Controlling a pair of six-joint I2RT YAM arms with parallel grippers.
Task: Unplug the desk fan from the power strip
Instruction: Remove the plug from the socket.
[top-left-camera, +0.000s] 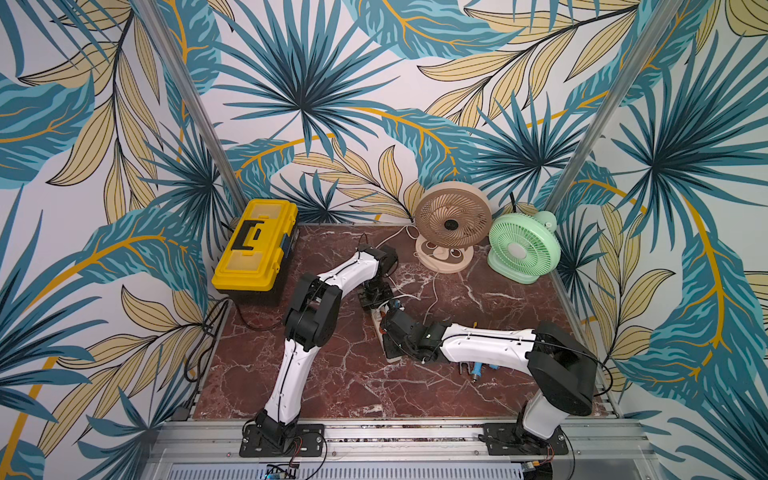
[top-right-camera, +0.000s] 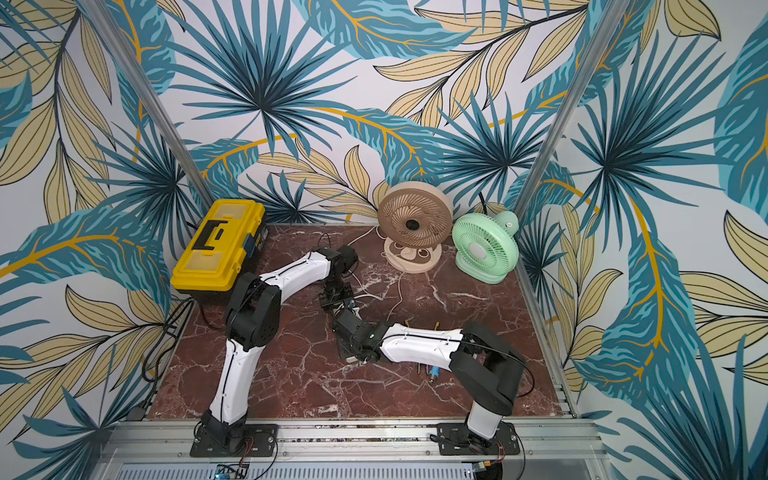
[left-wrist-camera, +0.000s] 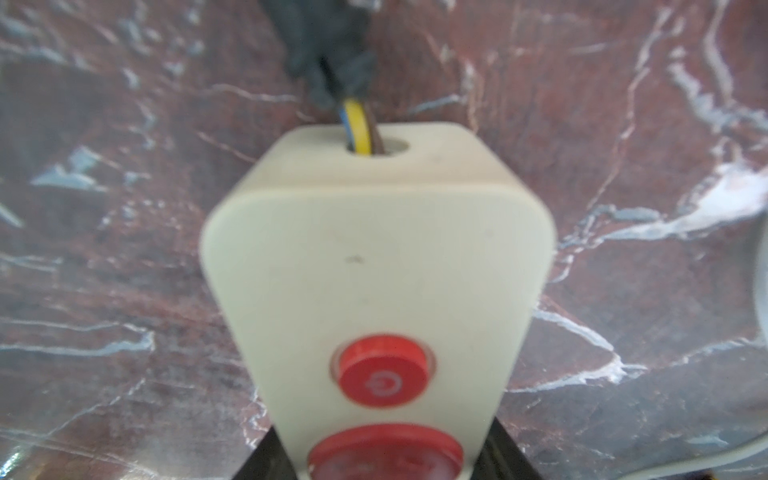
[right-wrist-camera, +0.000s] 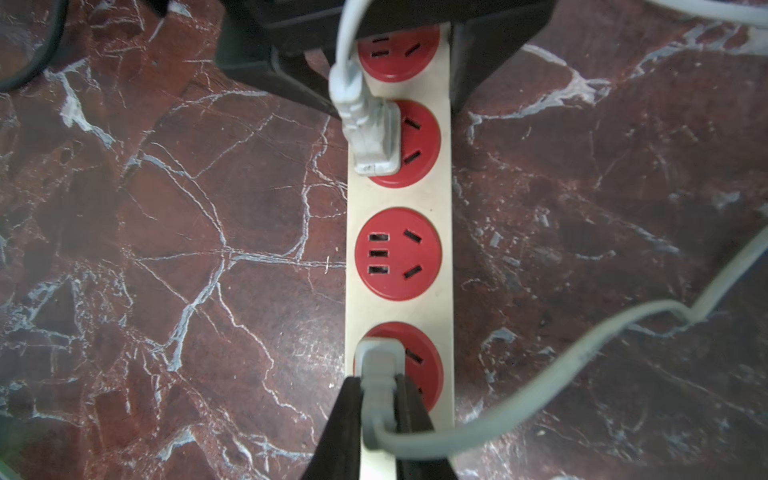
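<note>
Pinching the grey plug (right-wrist-camera: 379, 361) in the end socket (right-wrist-camera: 426, 365) of the power strip (right-wrist-camera: 400, 197) with the right tool (right-wrist-camera: 379, 386). Clamping the strip by its red button (left-wrist-camera: 382, 374) with the left tool (left-wrist-camera: 384, 455), too.

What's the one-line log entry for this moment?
left gripper: shut on power strip | right gripper: shut on grey plug | plug: seated in socket

Table (top-left-camera: 340, 374), red-brown marble with white veins. Directly on it: yellow toolbox (top-left-camera: 255, 245), far left; beige desk fan (top-left-camera: 451, 226) and green desk fan (top-left-camera: 523, 245), far right, side by side; cream power strip (right-wrist-camera: 399, 199), centre; loose white cord (top-left-camera: 434, 286); small hand tools (top-left-camera: 476, 370), near right, too small to identify.
</note>
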